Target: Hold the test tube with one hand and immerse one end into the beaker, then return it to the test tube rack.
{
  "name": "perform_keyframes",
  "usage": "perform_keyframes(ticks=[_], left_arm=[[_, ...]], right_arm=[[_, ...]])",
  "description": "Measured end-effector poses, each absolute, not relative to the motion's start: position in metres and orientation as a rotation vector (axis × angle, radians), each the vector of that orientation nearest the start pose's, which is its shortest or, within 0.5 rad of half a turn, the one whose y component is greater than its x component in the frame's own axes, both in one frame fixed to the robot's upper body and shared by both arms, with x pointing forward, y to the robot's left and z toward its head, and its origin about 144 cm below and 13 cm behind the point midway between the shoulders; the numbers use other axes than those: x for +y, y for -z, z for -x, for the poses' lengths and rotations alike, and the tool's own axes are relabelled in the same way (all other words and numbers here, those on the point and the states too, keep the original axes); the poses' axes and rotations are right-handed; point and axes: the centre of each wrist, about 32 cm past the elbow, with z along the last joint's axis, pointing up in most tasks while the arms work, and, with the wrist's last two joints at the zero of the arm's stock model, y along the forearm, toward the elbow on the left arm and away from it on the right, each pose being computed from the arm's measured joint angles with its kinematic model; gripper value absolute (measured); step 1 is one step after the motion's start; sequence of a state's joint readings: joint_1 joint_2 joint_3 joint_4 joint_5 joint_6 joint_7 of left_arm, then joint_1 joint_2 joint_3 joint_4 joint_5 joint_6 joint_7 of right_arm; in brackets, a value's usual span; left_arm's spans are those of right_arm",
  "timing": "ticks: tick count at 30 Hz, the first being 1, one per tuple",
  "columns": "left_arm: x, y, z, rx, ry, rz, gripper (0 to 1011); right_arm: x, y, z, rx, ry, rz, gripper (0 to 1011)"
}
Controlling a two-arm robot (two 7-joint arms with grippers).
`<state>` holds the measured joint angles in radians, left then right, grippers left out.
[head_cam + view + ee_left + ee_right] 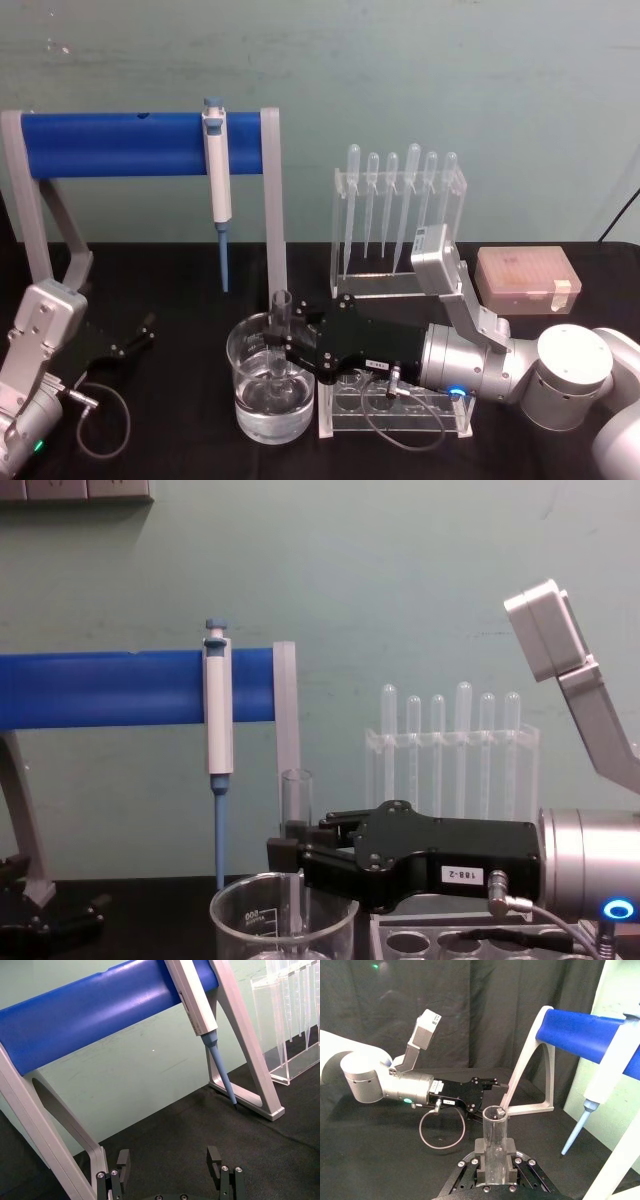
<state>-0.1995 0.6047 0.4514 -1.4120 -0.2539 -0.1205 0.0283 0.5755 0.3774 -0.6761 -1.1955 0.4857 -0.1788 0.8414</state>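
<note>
A: Test tube (281, 312). Position to be logged.

B: Held upright, rim up. It is clamped across its middle by the right gripper (283, 352), whose jaws are closed on the glass. The lower end is inside the beaker (245, 395) and appears to be dipped in the water. The depth cannot be judged.

A: Left gripper?

B: The left gripper (168, 1161) is parked low at the left by the blue stand (140, 143). Its jaws are wide apart and nothing is held between them.

A: Hazards to be noted.

B: Glass on glass, first. If the tube is lowered further, its rounded bottom could be knocked against the beaker floor. If it is carried sideways before being lifted clear, the beaker wall or rim could be struck. The beaker could then be dragged or tipped and the water spilled.

A: And the return?

B: The test tube rack (440, 425) is set just beside the beaker, under the wrist, so little room is left for swinging across. A wet, smooth tube could slip through the pads. With a slight tilt a hole would be missed and the tip landed on the rack's top plate. The cable (385, 428) looped across the rack front could also be snagged.
</note>
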Motion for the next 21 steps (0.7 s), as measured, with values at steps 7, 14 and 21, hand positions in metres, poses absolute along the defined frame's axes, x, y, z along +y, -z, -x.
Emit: perform_keyframes(ticks=[7,14,21], left_arm=[[0.3097,-1.1398,-0.4886,-0.285,-1.248,-0.304,1000],[0.3097,-1.1398,-0.4886,-0.285,-1.248,-0.304,1000],[0.3097,-1.1398,-0.4886,-0.285,-1.248,-0.304,1000]], right_arm=[[-0.2039,-1.1893,-0.5772,-0.165,0.292,0.056,224],[-0.2039,-1.1893,-0.5772,-0.165,0.292,0.056,224],[-0.2039,-1.1893,-0.5772,-0.165,0.292,0.056,224]])
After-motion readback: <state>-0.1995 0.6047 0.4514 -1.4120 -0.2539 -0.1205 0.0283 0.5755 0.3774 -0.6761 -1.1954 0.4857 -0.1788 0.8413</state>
